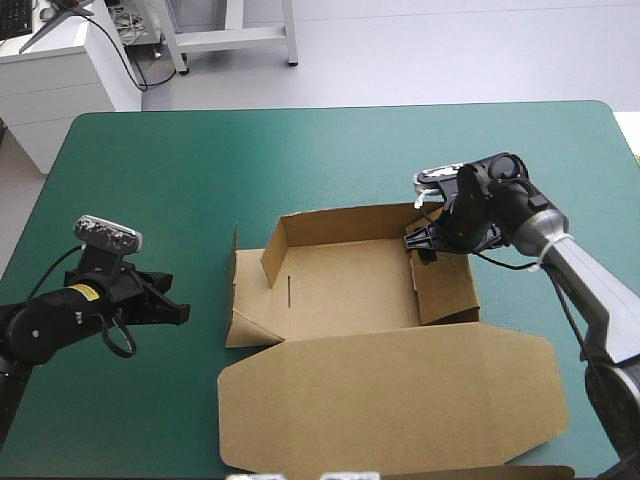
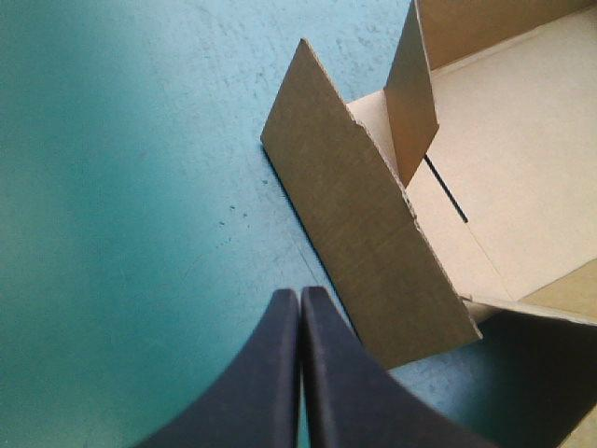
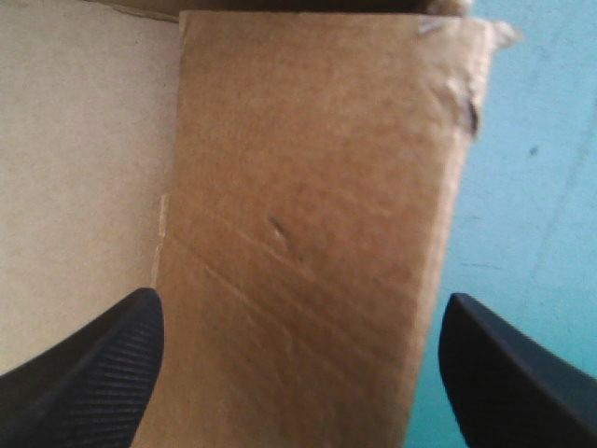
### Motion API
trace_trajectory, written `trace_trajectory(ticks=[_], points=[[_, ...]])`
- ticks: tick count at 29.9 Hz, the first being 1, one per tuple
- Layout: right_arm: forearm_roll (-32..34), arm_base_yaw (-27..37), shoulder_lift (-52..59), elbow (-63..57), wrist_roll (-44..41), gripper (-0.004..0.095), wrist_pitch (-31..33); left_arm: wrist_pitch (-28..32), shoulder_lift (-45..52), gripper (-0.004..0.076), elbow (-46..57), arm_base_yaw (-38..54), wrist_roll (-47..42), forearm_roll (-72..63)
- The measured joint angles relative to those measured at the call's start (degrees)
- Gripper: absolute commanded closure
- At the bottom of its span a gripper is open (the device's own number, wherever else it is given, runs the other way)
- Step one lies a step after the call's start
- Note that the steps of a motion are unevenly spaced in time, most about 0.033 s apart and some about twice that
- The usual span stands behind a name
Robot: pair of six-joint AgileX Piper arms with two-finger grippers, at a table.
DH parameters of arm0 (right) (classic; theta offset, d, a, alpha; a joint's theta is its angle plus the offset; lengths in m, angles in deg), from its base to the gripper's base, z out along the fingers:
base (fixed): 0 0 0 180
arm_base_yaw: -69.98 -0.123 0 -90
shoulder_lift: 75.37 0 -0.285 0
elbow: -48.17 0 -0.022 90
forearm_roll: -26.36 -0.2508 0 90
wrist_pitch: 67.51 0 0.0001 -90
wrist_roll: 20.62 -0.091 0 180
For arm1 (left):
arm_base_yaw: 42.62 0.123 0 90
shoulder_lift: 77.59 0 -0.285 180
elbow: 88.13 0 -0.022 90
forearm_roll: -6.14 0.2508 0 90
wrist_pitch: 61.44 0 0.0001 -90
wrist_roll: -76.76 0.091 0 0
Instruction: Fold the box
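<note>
The brown box (image 1: 350, 285) lies in the middle of the table as an open tray. Its far wall and an inner left flap stand up, and its lid (image 1: 390, 400) lies flat toward the front edge. My left gripper (image 1: 183, 313) hangs shut above the teal-green cover left of the box. In the left wrist view its tips (image 2: 299, 299) meet just short of the raised left flap (image 2: 364, 252). My right gripper (image 1: 420, 243) hovers open over the box's right wall. That wall (image 3: 308, 205) fills the space between the right gripper (image 3: 300, 301) fingers, which do not touch it.
Teal-green cover (image 1: 200, 160) stretches from the box to the table's far and left edges. A thin strip of brown board (image 1: 520, 470) shows at the front edge, beyond the lid.
</note>
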Motion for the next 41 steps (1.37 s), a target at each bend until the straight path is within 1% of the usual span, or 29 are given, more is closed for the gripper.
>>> trace_trajectory(ticks=[3, 7, 10, 12, 13, 17, 27, 34, 37, 41], points=[[0.0, 0.0, -2.62, 0.0, 0.45, 0.0238, -1.32, -0.18, 0.0, 0.0733, 0.0, 0.0, 0.0, 0.0], [-0.36, 0.34, -4.94, 0.0, 1.14, 0.0368, -1.79, -0.62, 0.0, 0.0733, 0.0, 0.0, 0.0, 0.0], [-2.19, 1.58, -5.78, 0.0, 1.84, 0.0526, -2.08, -0.98, 0.0, 0.0733, 0.0, 0.0, 0.05, 0.07], [-2.98, 2.74, -6.07, 0.0, 2.45, 0.065, -2.12, -1.12, 0.0, 0.0733, 0.0, 0.0, 0.05, 0.12], [-3.35, 3.19, -6.1, 0.0, 2.73, 0.0733, -2.12, -1.15, 0.0, 0.0733, 0.0, 0.0, 0.05, 0.12], [-4.6, 4.7, -6.1, 0.0, 4.0, 0.093, -2.07, -1.34, 0.0, 0.0733, 0.0, 0.0, 0.05, 0.56], [-4.91, 5.1, -6.1, 0.0, 4.46, 0.0927, -2.07, -1.29, 0.0, 0.0733, 0.0, 0.0, 0.05, 1.34], [-5.16, 5.27, -4.0, 0.0, 6.88, 0.0927, -1.59, -0.84, 0.0, 0.0733, 0.0, 0.0, 0.0, 2.34], [-5.66, 6.61, -0.53, 0.0, 9.1, 0.0927, -0.27, -0.78, 0.0, 0.0733, 0.0, 0.0, 0.0, 2.98], [-6.5, 10.79, 5.05, 0.0, 12.85, 0.0927, 1.89, -0.49, 0.0, 0.0733, 0.0, 0.0, -0.73, 3.22]])
